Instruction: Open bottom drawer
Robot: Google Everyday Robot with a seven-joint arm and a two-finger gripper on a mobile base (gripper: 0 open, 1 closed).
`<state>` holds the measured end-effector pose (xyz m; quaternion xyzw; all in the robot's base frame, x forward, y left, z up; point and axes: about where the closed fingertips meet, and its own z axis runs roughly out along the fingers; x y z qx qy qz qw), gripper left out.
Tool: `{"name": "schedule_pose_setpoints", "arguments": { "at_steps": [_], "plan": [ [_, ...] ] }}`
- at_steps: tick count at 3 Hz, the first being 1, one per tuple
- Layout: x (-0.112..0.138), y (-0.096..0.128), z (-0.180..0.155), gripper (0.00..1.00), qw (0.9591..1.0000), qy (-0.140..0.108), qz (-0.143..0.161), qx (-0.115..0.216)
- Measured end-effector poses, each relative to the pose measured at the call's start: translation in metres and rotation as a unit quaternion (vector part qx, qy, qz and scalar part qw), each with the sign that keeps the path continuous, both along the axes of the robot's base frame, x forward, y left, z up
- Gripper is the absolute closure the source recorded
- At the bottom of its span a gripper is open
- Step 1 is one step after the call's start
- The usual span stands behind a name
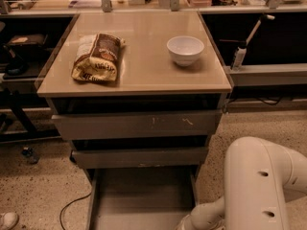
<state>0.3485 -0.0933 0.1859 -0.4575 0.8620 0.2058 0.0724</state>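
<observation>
The bottom drawer [144, 195] of the grey cabinet stands pulled far out toward me, showing its shallow grey tray interior; its front is cut off by the lower edge of the view. My white arm [259, 186] fills the lower right, reaching down to the drawer's right front corner [192, 222]. The gripper itself is below the edge of the view. Above the bottom drawer are the mid-sized grey front [139, 157] and the tallest front with pale scratch marks [139, 124].
On the cabinet's tan top [144, 75] lie a brown snack bag [98, 57] at the left and a white bowl [185, 49] at the right. Dark shelving flanks both sides. A black cable [72, 207] runs over the speckled floor at the left.
</observation>
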Motion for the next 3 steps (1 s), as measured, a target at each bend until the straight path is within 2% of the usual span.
{"name": "schedule_pose_setpoints", "arguments": {
  "at_steps": [3],
  "plan": [
    [-0.021,0.0,0.002,1.0,0.9999,0.014,-0.004,-0.002]
  ]
}}
